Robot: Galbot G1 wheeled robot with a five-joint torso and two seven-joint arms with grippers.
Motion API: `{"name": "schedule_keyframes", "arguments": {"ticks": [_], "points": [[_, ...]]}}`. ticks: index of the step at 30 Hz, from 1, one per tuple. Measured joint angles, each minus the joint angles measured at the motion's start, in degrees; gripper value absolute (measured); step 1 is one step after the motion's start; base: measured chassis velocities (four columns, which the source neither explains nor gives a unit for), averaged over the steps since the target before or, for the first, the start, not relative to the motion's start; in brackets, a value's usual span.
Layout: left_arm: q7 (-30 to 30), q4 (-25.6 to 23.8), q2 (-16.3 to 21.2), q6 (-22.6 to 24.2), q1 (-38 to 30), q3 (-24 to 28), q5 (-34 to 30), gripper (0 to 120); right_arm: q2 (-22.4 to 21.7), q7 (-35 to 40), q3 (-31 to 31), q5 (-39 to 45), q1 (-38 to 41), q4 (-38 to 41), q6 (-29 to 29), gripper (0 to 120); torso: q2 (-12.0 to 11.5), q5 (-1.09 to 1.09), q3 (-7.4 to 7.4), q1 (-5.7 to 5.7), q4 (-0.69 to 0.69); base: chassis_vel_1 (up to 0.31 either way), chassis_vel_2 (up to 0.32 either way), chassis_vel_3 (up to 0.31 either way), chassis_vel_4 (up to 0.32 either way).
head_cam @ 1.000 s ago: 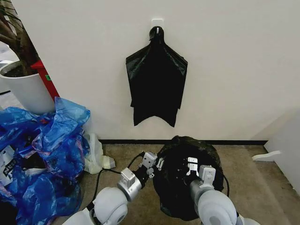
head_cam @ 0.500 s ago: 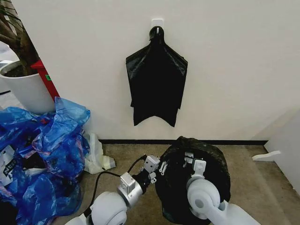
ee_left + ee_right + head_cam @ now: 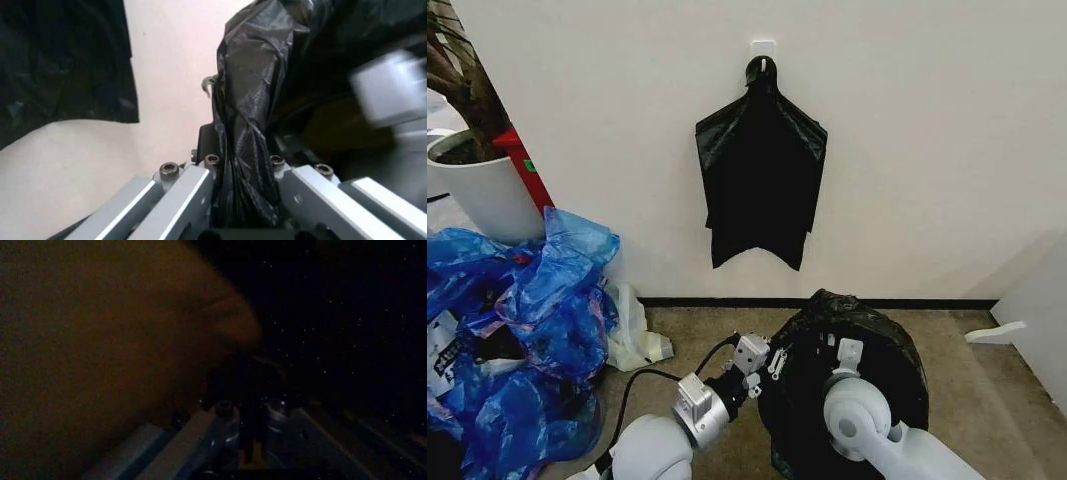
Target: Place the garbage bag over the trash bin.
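The glossy black garbage bag [image 3: 892, 350] billows as a rounded mound on the floor in front of me in the head view. The trash bin is hidden under it. My left gripper [image 3: 765, 357] holds the bag's left edge. In the left wrist view its jaws [image 3: 243, 167] are shut on a bunched fold of the garbage bag [image 3: 250, 100]. My right gripper [image 3: 848, 350] reaches into the bag's top from the near side. The dark right wrist view shows that gripper [image 3: 247, 407] with its fingers pressed together on a thin strip of black film.
A flat black bundle [image 3: 760, 180] hangs from a wall hook above the bag. Blue plastic bags [image 3: 527, 320] are heaped at the left, with a white plant pot [image 3: 477, 190] behind them and a crumpled pale bag [image 3: 632, 335] beside them. Bare carpet [image 3: 972, 385] lies to the right.
The bag has spread wider to the right and down over what it covers. My right arm has swung forward, its elbow now large in the foreground; the left gripper has shifted slightly right.
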Motion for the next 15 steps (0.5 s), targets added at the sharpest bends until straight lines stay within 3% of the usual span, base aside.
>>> {"name": "schedule_keyframes", "arguments": {"ticks": [15], "points": [[-3.29, 9.73, -3.37, -0.62, -2.77, -1.47, -2.77, 1, -2.25, -2.45, 0.06, -1.75, -4.53, 8.64, -0.41, 0, 0.0, 0.0, 0.0, 0.0, 0.01, 0.0, 0.0, 0.0, 0.0]]}}
